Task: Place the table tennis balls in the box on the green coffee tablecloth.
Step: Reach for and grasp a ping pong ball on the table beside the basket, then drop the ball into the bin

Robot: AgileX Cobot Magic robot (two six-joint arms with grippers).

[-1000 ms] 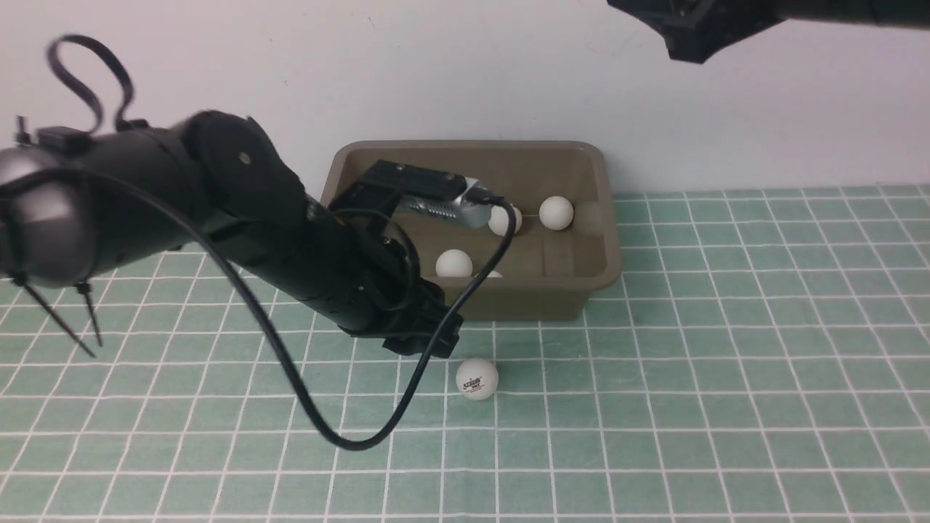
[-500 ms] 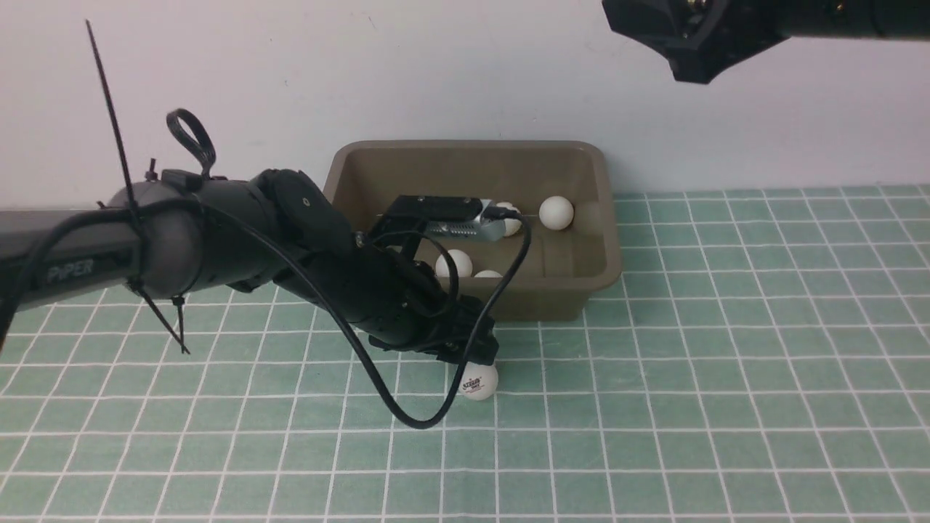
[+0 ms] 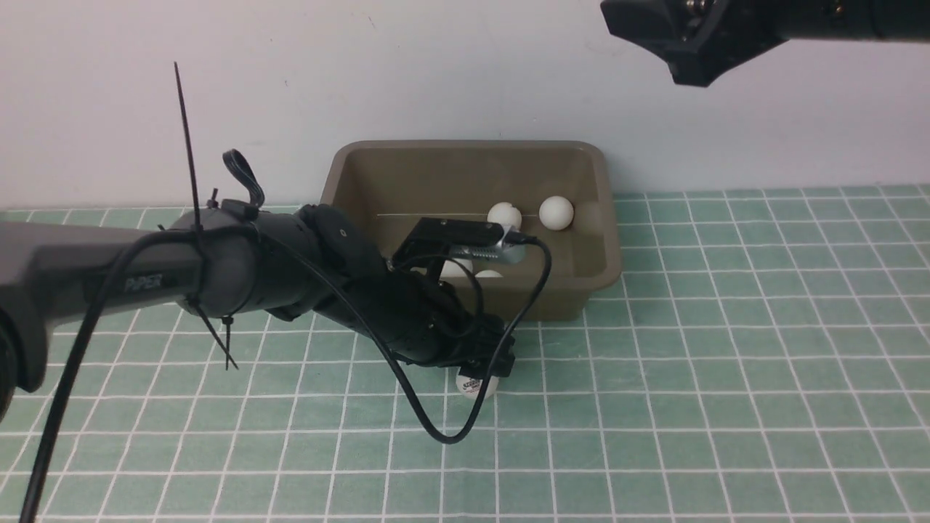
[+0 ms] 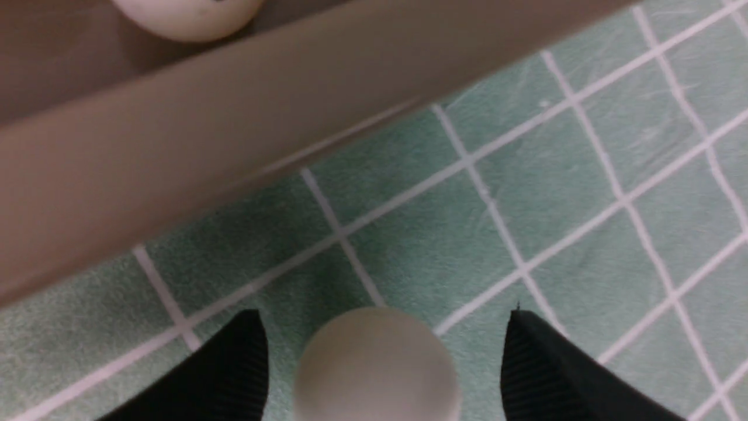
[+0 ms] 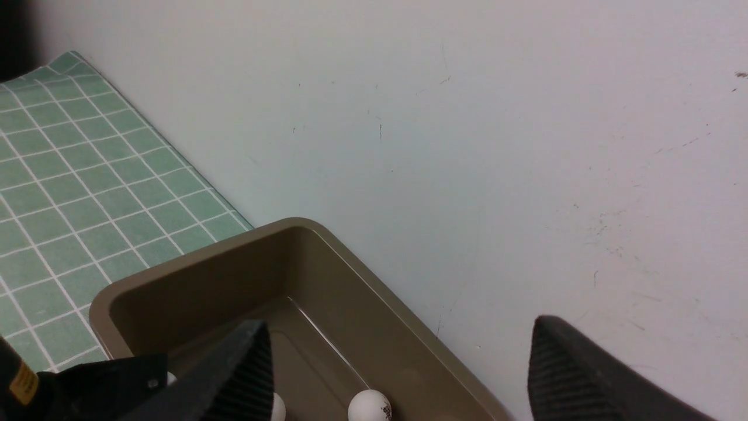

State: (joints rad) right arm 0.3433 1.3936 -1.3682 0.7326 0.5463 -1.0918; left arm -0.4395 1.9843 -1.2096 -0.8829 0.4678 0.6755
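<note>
A mint-green cloth (image 3: 726, 363) with a grid of thin white lines fills the lower two thirds of the front view. An olive-brown box (image 3: 607, 240) stands at the upper centre of the frame, at the far edge of the cloth and close to a pale wall (image 3: 218, 73).

Four white balls in the box (image 3: 556, 213) can be seen. Two lie side by side toward its back right. Two more lie near its front wall, partly hidden behind the wrist camera of the left arm (image 3: 254, 269).

That black arm reaches in from the left edge of the frame to the centre, and a black cable (image 3: 436, 428) loops below it. The left gripper (image 3: 485, 365) points down at the cloth just in front of the box.

One loose ball (image 3: 476, 388), with a small red-and-black logo, lies on the cloth directly under this gripper, just outside the box's front wall. In the left wrist view the ball sits between the two black fingers (image 4: 234, 374). The jaws are spread apart, with a strip of cloth showing on each side of the ball, so nothing is gripped.

The right gripper (image 5: 400, 323) hangs high in the upper right corner of the front view, well above the box. Its jaws are wide apart and hold nothing.
</note>
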